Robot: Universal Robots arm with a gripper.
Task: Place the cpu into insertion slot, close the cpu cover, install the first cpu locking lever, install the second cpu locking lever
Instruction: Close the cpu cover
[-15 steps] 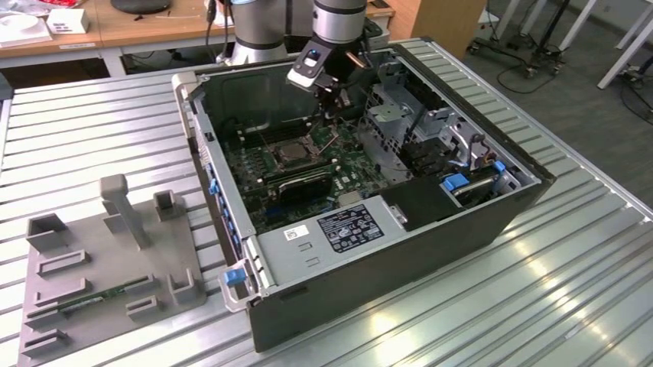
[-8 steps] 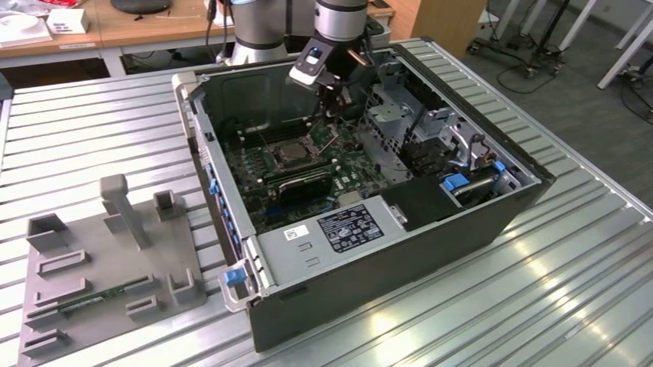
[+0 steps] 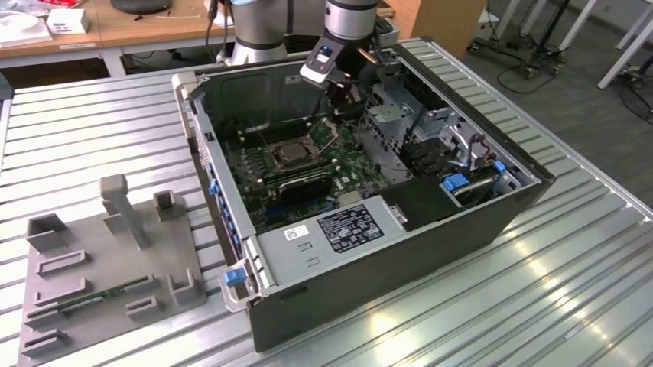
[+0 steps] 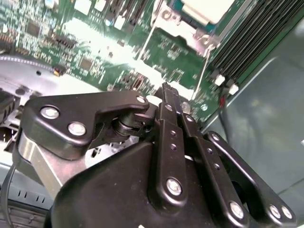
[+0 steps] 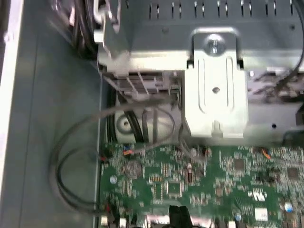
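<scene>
— Where are you right now?
— Reaching down into the open black computer case (image 3: pixel 408 252) that stands on the ribbed metal table (image 3: pixel 102 138). My black two-finger gripper (image 4: pixel 165 89) hangs just over the green circuit board (image 4: pixel 171 61), fingers pressed together with nothing between them.
— And the chip?
— The small pale square cpu (image 4: pixel 206 8) sits in the square, silver-rimmed insertion slot (image 3: pixel 289 157), near my fingertips but apart from them. A thin silvery wire lever (image 4: pixel 202 71) runs along the slot's side, between chip and gripper.
— Touching that lever?
— I can't tell.
</scene>
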